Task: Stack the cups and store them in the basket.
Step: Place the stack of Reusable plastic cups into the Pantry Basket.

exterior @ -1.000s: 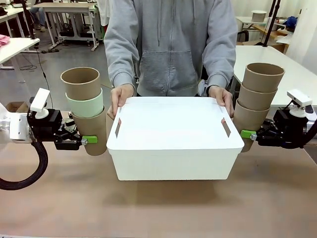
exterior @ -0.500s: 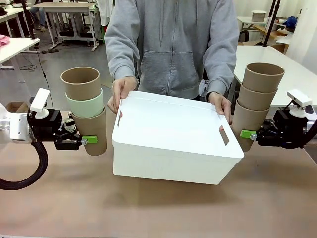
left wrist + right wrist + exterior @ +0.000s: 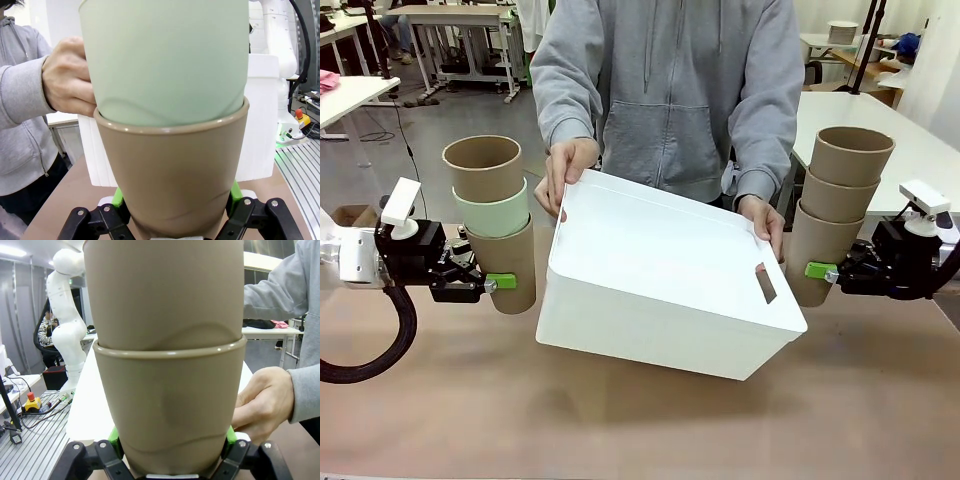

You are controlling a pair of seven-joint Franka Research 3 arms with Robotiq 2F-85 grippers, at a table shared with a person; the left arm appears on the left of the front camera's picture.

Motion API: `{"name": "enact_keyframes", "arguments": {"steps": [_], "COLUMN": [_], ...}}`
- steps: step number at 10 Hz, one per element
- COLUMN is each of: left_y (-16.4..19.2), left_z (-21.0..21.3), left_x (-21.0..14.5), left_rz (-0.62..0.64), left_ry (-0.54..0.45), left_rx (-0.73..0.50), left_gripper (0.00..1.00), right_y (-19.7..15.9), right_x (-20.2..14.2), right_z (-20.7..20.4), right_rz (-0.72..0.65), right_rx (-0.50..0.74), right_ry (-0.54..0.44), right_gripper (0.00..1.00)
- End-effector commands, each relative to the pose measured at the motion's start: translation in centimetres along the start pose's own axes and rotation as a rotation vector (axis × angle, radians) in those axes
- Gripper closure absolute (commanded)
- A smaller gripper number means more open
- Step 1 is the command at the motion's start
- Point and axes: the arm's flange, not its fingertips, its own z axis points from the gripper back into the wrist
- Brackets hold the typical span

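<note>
Now: stacking done, storing in hand. Left gripper clamped on bottom cup of left stack, tan-mint-tan; right gripper likewise on right stack, all tan. Basket between, tilted in person's hands. Next: lay stacks inside basket.

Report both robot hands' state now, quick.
Left hand: closed on the mint-and-tan cup stack, at its base.
Right hand: closed on the all-tan cup stack, at its base.
</note>
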Motion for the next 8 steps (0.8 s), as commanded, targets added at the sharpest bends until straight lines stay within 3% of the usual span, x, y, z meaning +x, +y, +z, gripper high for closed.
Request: {"name": "enact_keyframes", "arguments": {"steps": [1,5,8], "left_y": [0.0,0.0,0.0], "left_z": [0.0,0.0,0.0], "left_x": [0.4,0.4,0.4], "left_rz": [-0.013,-0.013,-0.013], "left_ry": [-0.006,-0.006,-0.006], "left_rx": [-0.001,-0.001,-0.001], "left_gripper": [0.15,0.15,0.15], "right_y": [0.0,2.3,3.9], "right_x": [0.0,7.6,11.6], "right_z": [0.0,-1.5,-5.1], "right_rz": [0.0,0.01,0.022], "right_rx": [0.0,-0.03,-0.056], "right_ry": [0.0,0.093,0.264], "right_gripper": [0.16,0.16,0.16]}}
